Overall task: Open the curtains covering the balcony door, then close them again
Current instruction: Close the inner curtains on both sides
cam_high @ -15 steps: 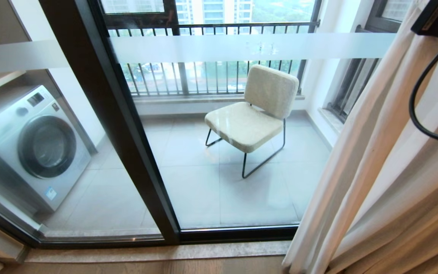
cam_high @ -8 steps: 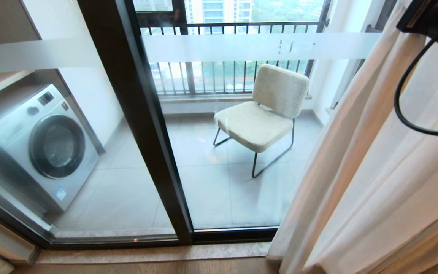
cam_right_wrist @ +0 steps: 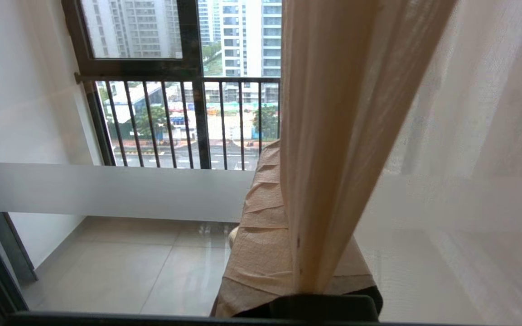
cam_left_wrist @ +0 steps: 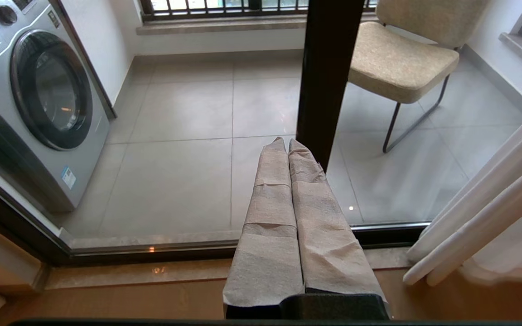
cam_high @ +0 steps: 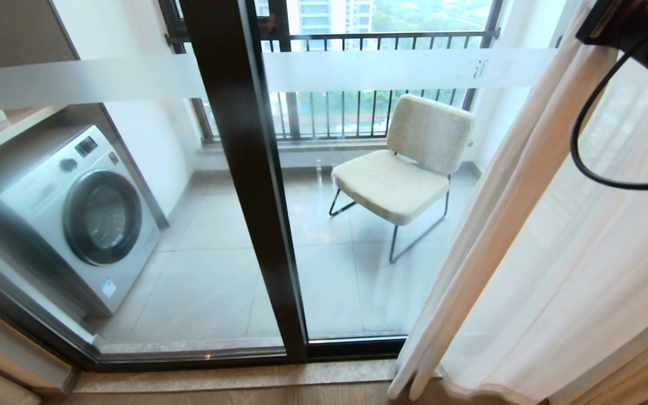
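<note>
The curtains (cam_high: 526,236) hang at the right of the head view, a beige fold in front and a sheer white layer (cam_high: 611,253) behind, covering the right part of the balcony door (cam_high: 251,185). The door's glass, dark frame and frosted band (cam_high: 391,68) are otherwise uncovered. My right arm (cam_high: 639,28) reaches in high at the top right. In the right wrist view my right gripper (cam_right_wrist: 286,156) is shut on the curtain's beige fold (cam_right_wrist: 342,113), which runs between its taped fingers (cam_right_wrist: 256,217). My left gripper (cam_left_wrist: 287,142) is shut and empty, held low and pointing at the door's bottom rail.
Behind the glass stand a washing machine (cam_high: 82,219) at the left and a cream chair (cam_high: 408,163) near the balcony railing (cam_high: 380,39). A stone sill (cam_high: 234,377) runs along the door's foot. A black cable (cam_high: 583,140) loops down from my right arm.
The whole view has shifted right, so the camera has moved left. The curtain's leading edge has come closer to the door's middle frame, covering more glass.
</note>
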Available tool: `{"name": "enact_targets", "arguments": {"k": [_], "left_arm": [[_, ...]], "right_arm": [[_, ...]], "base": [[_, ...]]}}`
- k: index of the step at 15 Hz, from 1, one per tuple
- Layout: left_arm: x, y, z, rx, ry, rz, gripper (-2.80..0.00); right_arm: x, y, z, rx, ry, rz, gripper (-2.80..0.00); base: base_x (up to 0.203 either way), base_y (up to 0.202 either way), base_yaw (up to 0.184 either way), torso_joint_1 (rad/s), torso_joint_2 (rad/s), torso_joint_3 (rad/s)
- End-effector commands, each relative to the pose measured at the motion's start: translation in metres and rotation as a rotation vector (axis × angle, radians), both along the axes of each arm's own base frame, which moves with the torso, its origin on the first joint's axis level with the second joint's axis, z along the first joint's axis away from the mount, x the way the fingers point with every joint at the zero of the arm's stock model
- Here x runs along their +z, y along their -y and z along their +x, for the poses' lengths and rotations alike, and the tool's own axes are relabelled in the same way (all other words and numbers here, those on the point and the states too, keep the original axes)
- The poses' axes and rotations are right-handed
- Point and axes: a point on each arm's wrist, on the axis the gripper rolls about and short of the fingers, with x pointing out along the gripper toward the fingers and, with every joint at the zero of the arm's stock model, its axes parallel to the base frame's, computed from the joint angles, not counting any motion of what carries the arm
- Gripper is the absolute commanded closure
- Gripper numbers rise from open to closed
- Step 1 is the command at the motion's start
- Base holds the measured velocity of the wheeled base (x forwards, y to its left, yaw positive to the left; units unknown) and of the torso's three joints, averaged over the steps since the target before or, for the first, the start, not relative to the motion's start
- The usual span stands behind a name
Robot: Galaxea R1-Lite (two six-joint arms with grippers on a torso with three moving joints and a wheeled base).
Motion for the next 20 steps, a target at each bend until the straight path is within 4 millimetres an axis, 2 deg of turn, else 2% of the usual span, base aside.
{"name": "enact_targets", "arguments": {"k": [1,20], "left_arm": [[0.0000,0.0000,0.0000,0.000,0.001,-0.001,0.00],[0.0000,0.0000,0.0000,0.000,0.001,-0.001,0.00]], "right_arm": [[-0.0027,-0.0049,0.0057,0.010,-0.004,-0.001,0.00],[-0.0043,-0.0111,0.0069,0.012,-0.010,0.005,0.00]], "base": [[0.000,0.189,0.003,-0.002,0.00,0.002],[0.000,0.191,0.001,0.002,0.00,0.002]]}}
